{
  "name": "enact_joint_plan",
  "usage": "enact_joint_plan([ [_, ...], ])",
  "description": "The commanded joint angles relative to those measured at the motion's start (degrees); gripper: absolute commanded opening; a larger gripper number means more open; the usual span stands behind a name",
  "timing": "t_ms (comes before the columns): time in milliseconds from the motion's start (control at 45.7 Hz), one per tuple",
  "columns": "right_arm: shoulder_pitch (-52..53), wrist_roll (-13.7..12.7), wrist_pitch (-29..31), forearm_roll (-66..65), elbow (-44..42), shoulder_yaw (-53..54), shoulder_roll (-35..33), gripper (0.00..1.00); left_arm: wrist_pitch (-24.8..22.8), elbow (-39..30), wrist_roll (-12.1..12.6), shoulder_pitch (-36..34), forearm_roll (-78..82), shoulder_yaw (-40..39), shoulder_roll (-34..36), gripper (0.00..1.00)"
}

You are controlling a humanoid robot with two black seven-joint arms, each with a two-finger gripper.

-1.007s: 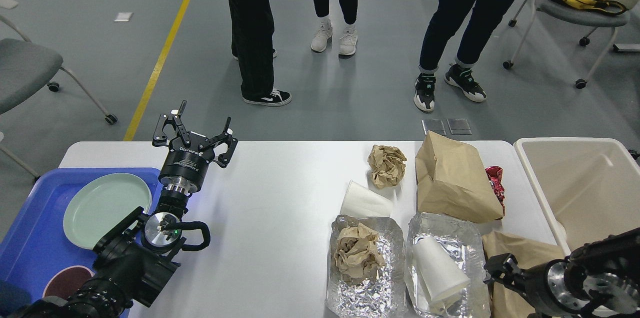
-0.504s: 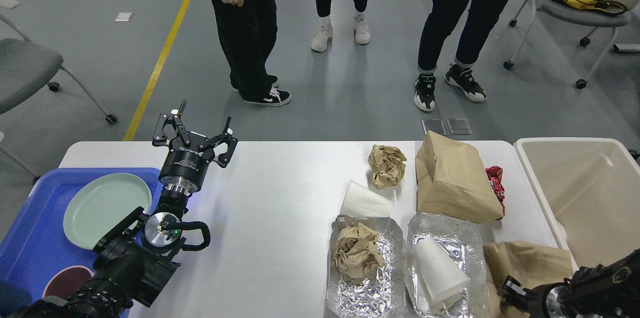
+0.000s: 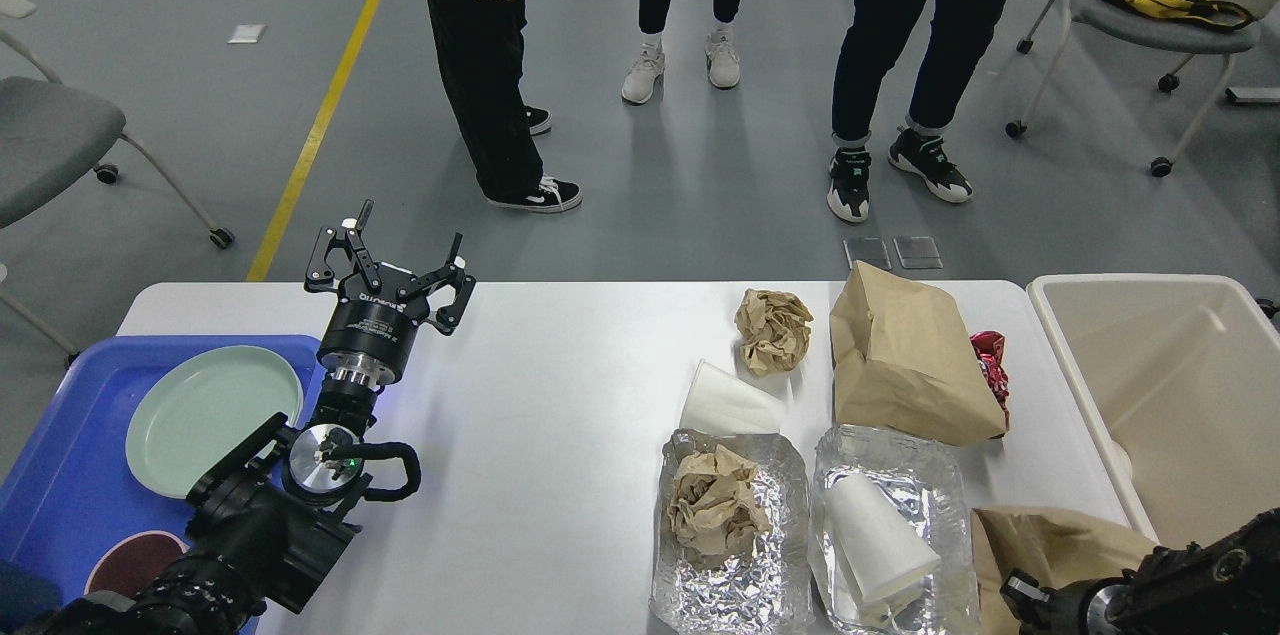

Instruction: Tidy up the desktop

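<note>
The left tool (image 3: 392, 260) hangs empty with fingers apart over the counter (image 3: 540, 385), at ten o'clock, probably parked beside the blue tray (image 3: 60, 485) holding a green plate (image 3: 205, 415). The right tool (image 3: 1030, 600), at five o'clock, is too dark to tell whether it grips. Two foil trays (image 3: 735, 575) hold crumpled paper (image 3: 712, 505) and a white cup (image 3: 880, 540); the beige bin (image 3: 1120, 395) at three o'clock looks empty, likely awaiting rubbish.

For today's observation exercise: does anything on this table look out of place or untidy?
Yes. The right half of the desktop is littered: a white cup tipped on its side, a crumpled paper ball, two wrinkled foil trays holding rubbish, and brown bags. The beige bin beside them looks empty.
</note>
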Motion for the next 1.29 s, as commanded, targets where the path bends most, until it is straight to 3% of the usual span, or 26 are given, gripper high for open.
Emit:
enact_joint_plan([
  [0, 1.15, 0.05, 0.06, -0.09, -0.09, -0.7, -1.03, 0.0, 0.0, 0.0, 0.0, 0.06, 0.0, 0.0, 0.0, 0.96],
  [153, 6.06, 0.14, 2.34, -3.77, 0.61, -3.16, -5.43, 0.0, 0.0, 0.0, 0.0, -0.03, 0.0, 0.0, 0.0, 0.96],
  [263, 16.95, 0.14, 7.95, -7.29, 1.75, -7.9, -9.99, 0.0, 0.0, 0.0, 0.0, -0.03, 0.0, 0.0, 0.0, 0.96],
  [328, 26.7, 0.23, 17.25, -7.91, 2.1, -10.37, -13.33, 0.0, 0.0, 0.0, 0.0, -0.03, 0.0, 0.0, 0.0, 0.96],
  [416, 41.63, 0.23, 34.73, -7.91, 2.02, -10.99, -17.38, 0.0, 0.0, 0.0, 0.0, -0.03, 0.0, 0.0, 0.0, 0.96],
  [526, 58.69, 0.14, 54.69, -7.82, 2.19, -10.29, -17.83, 0.0, 0.0, 0.0, 0.0, 0.06, 0.0, 0.0, 0.0, 0.96],
  [635, 70.66, -0.47, 63.24, -7.47, 3.86, -10.2, -13.0, 0.0, 0.0, 0.0, 0.0, -0.03, 0.0, 0.0, 0.0, 0.96],
  [810, 78.85, -0.74, 64.48, -7.12, 7.55, -9.85, -6.76, 0.0, 0.0, 0.0, 0.0, -0.03, 0.0, 0.0, 0.0, 0.96],
  [964, 73.07, -0.74, 61.77, -7.38, 6.07, -10.81, -6.04, 0.0, 0.0, 0.0, 0.0, -0.03, 0.0, 0.0, 0.0, 0.96],
  [1095, 59.01, -0.65, 51.93, -7.64, -2.36, -13.71, -7.45, 0.0, 0.0, 0.0, 0.0, -0.03, 0.0, 0.0, 0.0, 0.96],
  [1270, 33.09, -0.65, 33.22, -7.03, -20.2, -13.63, -7.19, 0.0, 0.0, 0.0, 0.0, -0.03, 0.0, 0.0, 0.0, 0.96],
])
